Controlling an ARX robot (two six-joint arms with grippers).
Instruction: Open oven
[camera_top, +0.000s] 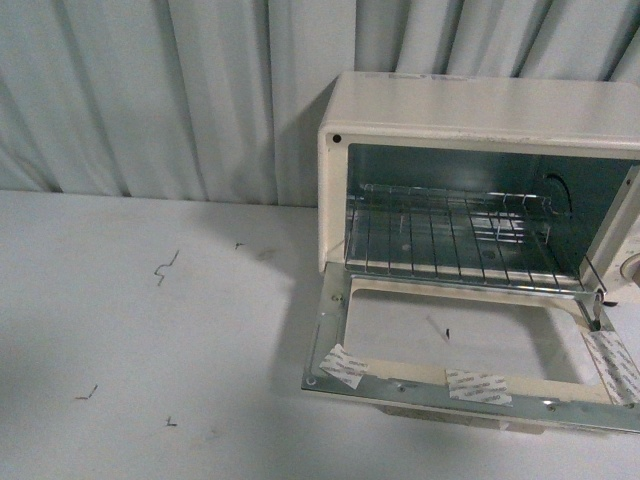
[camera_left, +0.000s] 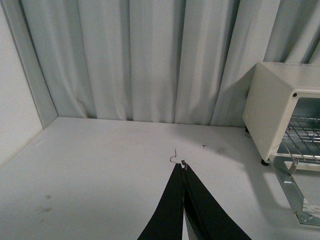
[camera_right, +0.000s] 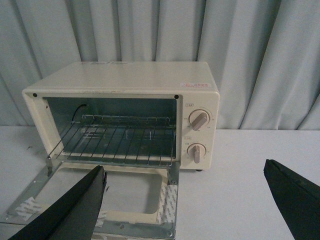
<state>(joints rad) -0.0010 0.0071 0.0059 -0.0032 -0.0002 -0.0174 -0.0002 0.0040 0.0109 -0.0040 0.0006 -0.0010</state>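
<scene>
Right tool (camera_right: 185, 200) wide, empty; oven (camera_right: 125, 85) open

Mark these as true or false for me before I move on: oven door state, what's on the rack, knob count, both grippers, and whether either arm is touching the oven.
1. The oven door is folded down flat. True.
2. Food sits on the wire rack. False: the rack is bare.
3. The oven has two knobs. True.
4. The right gripper is shut. False: its fingers are spread wide apart.
5. The left gripper is shut. True: its fingers meet at the tips.
6. The left gripper is gripping the oven door. False: it is off to the oven's side over the table, touching nothing.
</scene>
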